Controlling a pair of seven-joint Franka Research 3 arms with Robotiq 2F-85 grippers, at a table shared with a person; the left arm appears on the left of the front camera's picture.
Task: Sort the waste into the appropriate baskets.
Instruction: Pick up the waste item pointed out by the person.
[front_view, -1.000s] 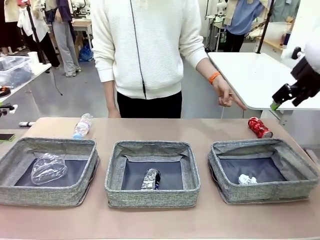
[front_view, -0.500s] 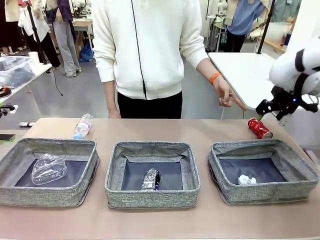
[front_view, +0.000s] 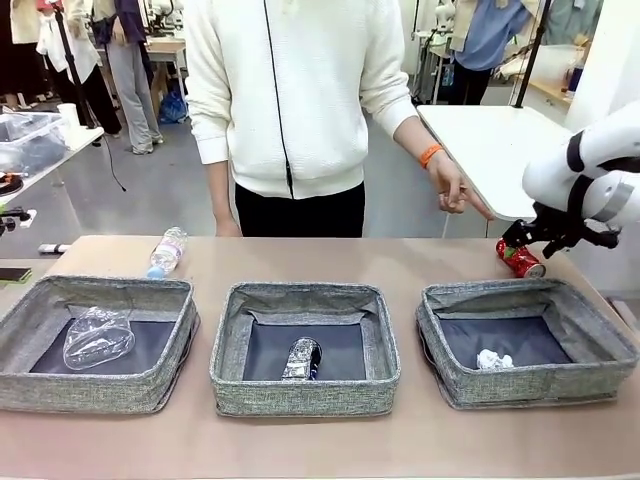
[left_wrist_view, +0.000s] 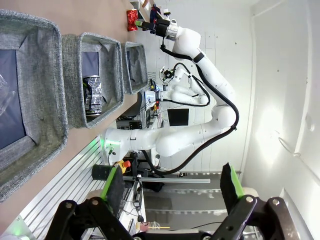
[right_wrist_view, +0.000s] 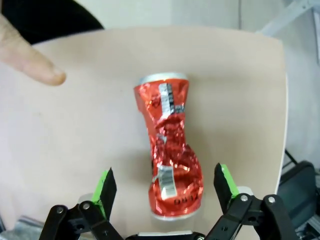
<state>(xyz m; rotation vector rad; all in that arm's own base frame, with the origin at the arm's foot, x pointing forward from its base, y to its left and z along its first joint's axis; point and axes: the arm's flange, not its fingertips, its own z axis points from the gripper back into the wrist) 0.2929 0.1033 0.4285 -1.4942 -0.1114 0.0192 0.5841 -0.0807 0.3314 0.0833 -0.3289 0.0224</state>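
A crushed red drink can (front_view: 520, 258) lies on the table behind the right basket (front_view: 530, 385). My right gripper (front_view: 512, 243) hovers just above it, open. In the right wrist view the red can (right_wrist_view: 170, 160) lies lengthwise between the spread green pads (right_wrist_view: 106, 186) of the right gripper (right_wrist_view: 165, 189), which do not touch it. The right basket holds a white paper ball (front_view: 492, 358). A dark can (front_view: 302, 358) lies in the middle basket (front_view: 305, 395), and a crushed clear bottle (front_view: 97, 337) in the left basket (front_view: 90, 390). My left gripper (left_wrist_view: 172, 187) is open and empty, off the table.
A clear plastic bottle (front_view: 166, 251) lies on the table behind the left basket. The person stands at the far side, one hand (front_view: 455, 195) pointing down toward the red can; the fingertip (right_wrist_view: 30, 60) is close to it. The table's right edge is near the can.
My right arm has swung down and left from the upper right, bringing its open gripper over the red can. The person's pointing hand and the waste have stayed put.
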